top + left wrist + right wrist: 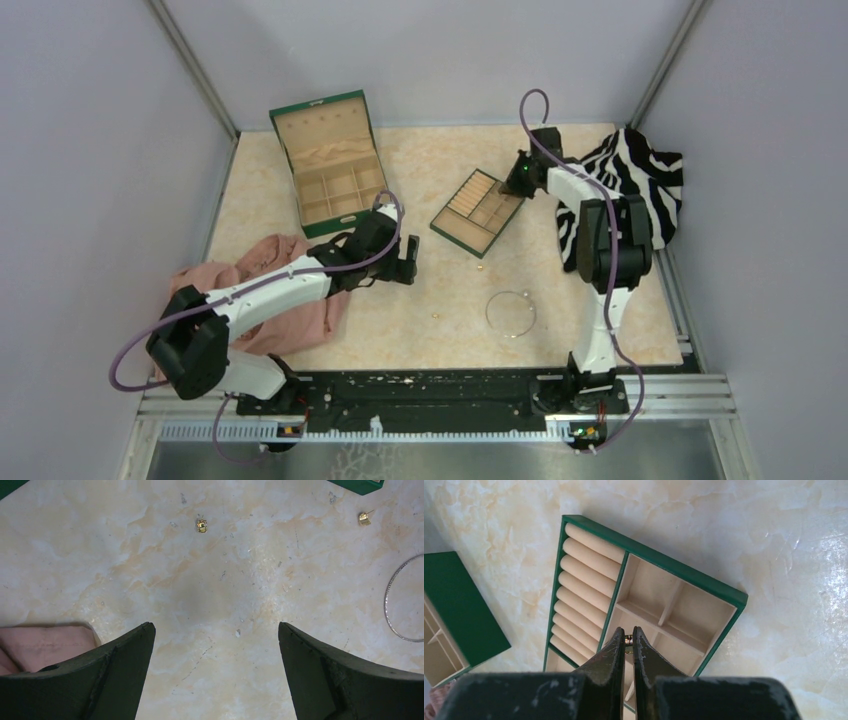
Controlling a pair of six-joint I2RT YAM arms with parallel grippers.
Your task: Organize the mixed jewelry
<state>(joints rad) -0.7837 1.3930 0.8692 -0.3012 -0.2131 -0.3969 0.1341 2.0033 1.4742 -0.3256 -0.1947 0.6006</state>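
Note:
My right gripper is shut on a tiny gold piece and holds it above the tan compartment tray with green rim, over its square compartments; from above the gripper is at the tray's far right edge. My left gripper is open and empty, low over the bare tabletop; it shows from above. Two gold pieces lie on the table beyond it. The silvery wire hoop lies to its right, also seen from above.
An open green box lined tan stands at the back left. A pink cloth lies under the left arm. A zebra-striped cloth lies at the back right. Another gold piece lies left of the hoop.

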